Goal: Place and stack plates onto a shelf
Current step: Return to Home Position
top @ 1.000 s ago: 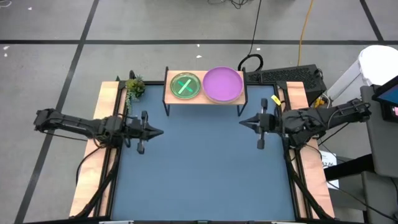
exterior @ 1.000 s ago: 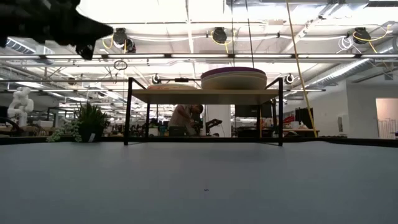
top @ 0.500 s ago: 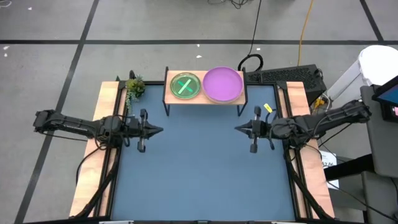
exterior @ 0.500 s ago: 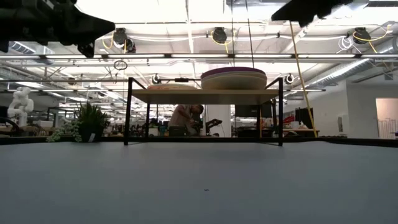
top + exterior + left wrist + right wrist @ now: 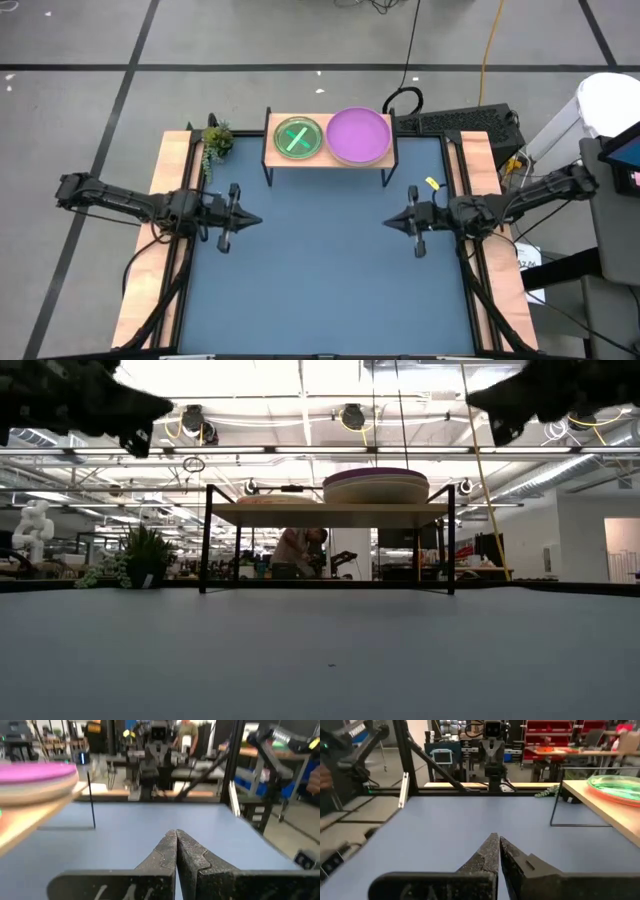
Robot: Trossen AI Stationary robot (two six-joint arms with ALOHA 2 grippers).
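- the blue surface [image 5: 320,290] runs from its 6 o'clock edge back to the shelf.
- the left claw [image 5: 256,217] hangs over the surface's 9 o'clock side, tip aimed at the middle. its own wrist view shows the two dark fingers [image 5: 165,855] pressed together.
- the right claw [image 5: 389,222] hangs over the 3 o'clock side, facing the left one and well apart from it. its fingers [image 5: 485,857] are likewise closed tip to tip.
- in the low view both claws show as dark shapes high up, off the surface.
- the shelf [image 5: 384,163] stands on thin black legs at the surface's 12 o'clock edge, farther back than both claws.
- on the shelf's 9 o'clock half sit the smaller plates [image 5: 275,500] in a low stack. the green plate [image 5: 297,137] is on top, and crossed green bars show in it.
- on the 3 o'clock half, just beside them, sit the larger plates [image 5: 375,490] in a taller stack. the purple plate [image 5: 358,135] is on top, with paler plates under it.
- a small green plant [image 5: 215,142] stands at the surface's 11 o'clock corner, just beside the shelf's end.
- farthest off, toward 12 o'clock in the low view, a person [image 5: 300,550] shows in the room, seen between the shelf's legs.
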